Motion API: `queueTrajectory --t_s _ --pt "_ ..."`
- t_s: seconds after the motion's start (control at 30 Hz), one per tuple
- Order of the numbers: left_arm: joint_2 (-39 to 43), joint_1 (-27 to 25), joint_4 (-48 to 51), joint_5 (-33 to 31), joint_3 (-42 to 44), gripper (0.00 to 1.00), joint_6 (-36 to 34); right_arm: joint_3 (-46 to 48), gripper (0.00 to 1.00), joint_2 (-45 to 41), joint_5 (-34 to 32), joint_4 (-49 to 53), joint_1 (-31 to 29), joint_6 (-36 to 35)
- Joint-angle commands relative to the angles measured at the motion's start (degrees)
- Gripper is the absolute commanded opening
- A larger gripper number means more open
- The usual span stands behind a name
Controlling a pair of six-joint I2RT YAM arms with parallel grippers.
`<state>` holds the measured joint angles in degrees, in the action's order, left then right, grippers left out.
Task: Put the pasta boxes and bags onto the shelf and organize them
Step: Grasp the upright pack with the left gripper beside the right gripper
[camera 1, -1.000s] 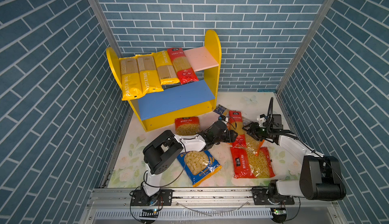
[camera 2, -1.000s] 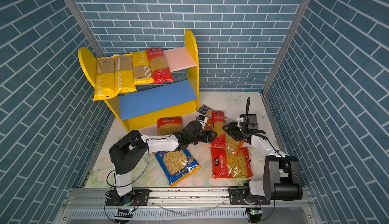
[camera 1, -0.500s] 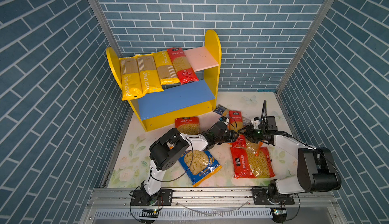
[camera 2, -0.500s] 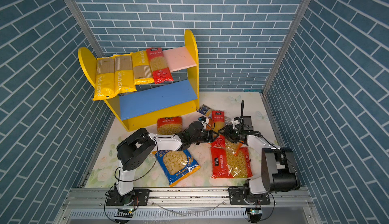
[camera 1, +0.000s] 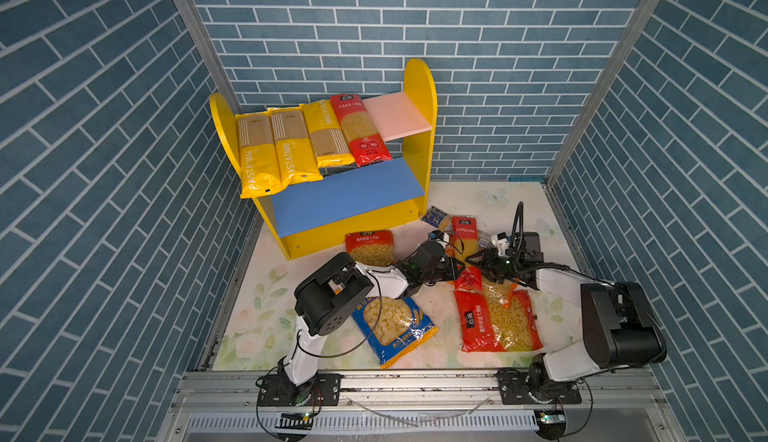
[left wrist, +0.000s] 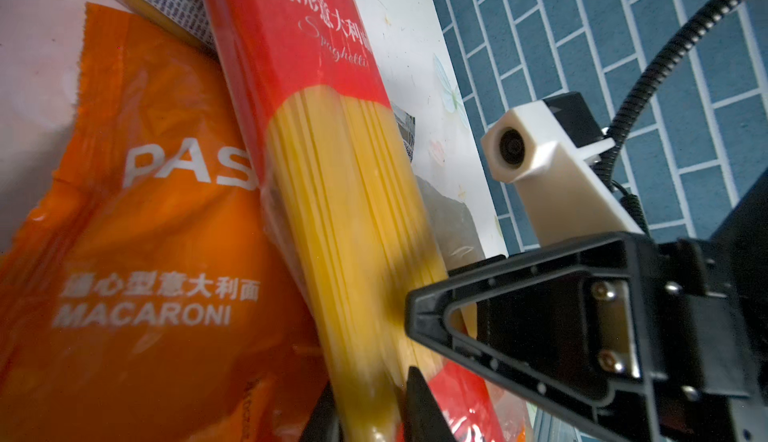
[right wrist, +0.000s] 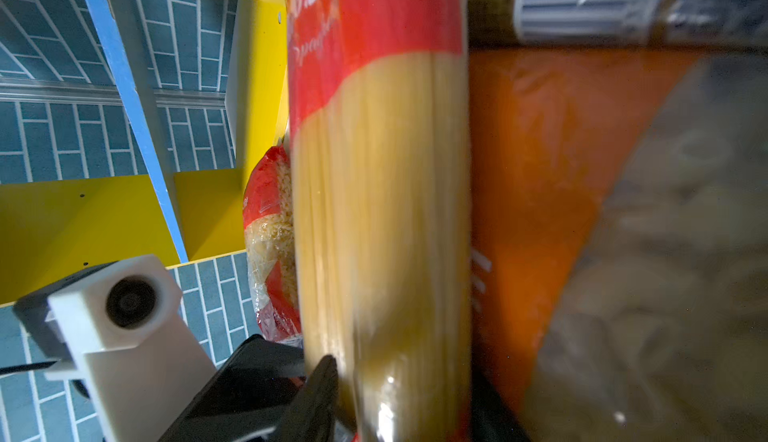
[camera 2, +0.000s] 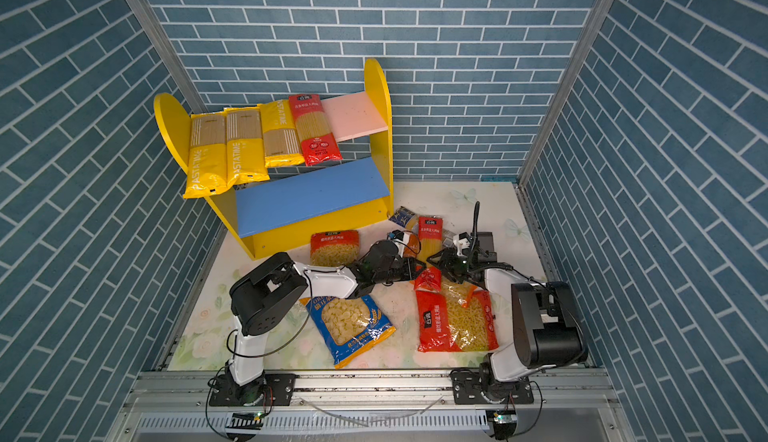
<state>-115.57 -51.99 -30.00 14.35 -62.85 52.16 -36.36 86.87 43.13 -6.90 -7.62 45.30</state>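
A red spaghetti pack lies on the floor mat in front of the shelf, over an orange macaroni bag. My left gripper comes from the left and is closing on the pack's clear lower part, a finger at each side. My right gripper faces it from the right, its jaws part open and closing on the same pack. Three yellow spaghetti packs and a red one lie on the pink upper board. The blue lower board is bare.
On the mat lie a small red short-pasta bag, a blue bag under the left arm, a large red bag and a dark-blue pack near the shelf foot. Brick walls close in on three sides.
The left jaws have narrowed on the red spaghetti pack. The right gripper has moved left to the pack and narrowed on it. The left arm's elbow has shifted right.
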Motion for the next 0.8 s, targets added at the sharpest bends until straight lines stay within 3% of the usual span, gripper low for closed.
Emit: queueTrajectory --t_s 0.0,0.23,0.4,0.77 --pt "-0.5 -0.48 -1.29 2.57 1.08 0.19 -0.79 0.94 0.45 1.12 1.92 -4.34 -0.59 1.07" --pt "0.89 -0.48 -0.78 3.49 0.8 0.18 -1.08 0.34 0.26 -1.65 2.35 -5.46 -0.64 1.02" --pt "4.28 -0.4 -0.5 3.92 2.47 0.24 -1.32 1.14 0.12 -5.22 1.43 -7.23 -0.78 1.93" --pt "18.1 0.72 2.78 4.3 9.91 0.42 -5.99 1.91 0.03 -13.72 0.13 -7.32 -3.75 3.65"
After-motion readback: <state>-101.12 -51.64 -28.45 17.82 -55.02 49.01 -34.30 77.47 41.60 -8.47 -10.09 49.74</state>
